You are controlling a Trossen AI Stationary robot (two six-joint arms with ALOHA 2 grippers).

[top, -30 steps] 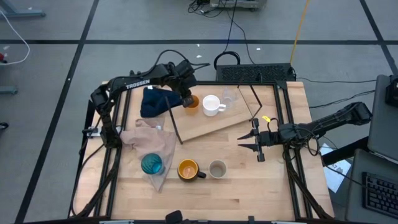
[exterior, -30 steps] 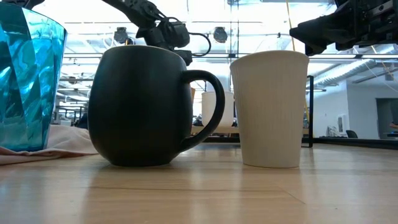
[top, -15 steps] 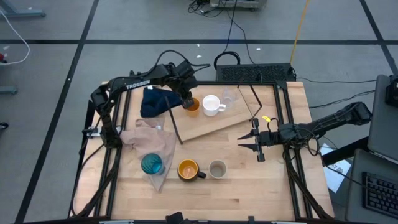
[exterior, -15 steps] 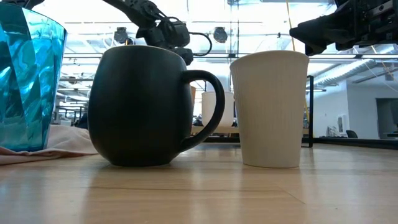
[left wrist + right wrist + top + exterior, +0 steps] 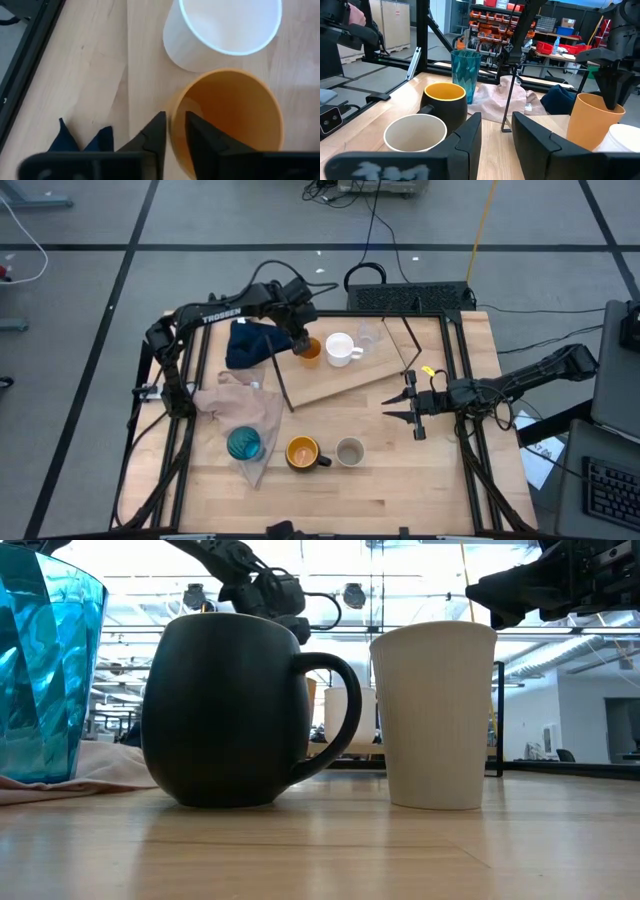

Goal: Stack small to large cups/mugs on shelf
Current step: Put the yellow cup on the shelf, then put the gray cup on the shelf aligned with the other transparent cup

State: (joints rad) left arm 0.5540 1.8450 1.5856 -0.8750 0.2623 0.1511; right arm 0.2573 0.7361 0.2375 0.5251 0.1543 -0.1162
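The left gripper (image 5: 299,340) was letting go of the rim of the small orange cup (image 5: 309,347) on the shelf (image 5: 340,379), beside the white mug (image 5: 341,348). Backing away seemed next. Farther right, the right gripper (image 5: 409,408) waited, fingers spread.

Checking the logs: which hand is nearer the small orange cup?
Left. The left hand is letting go of the small orange cup's rim; the right hand waits open, off the shelf.
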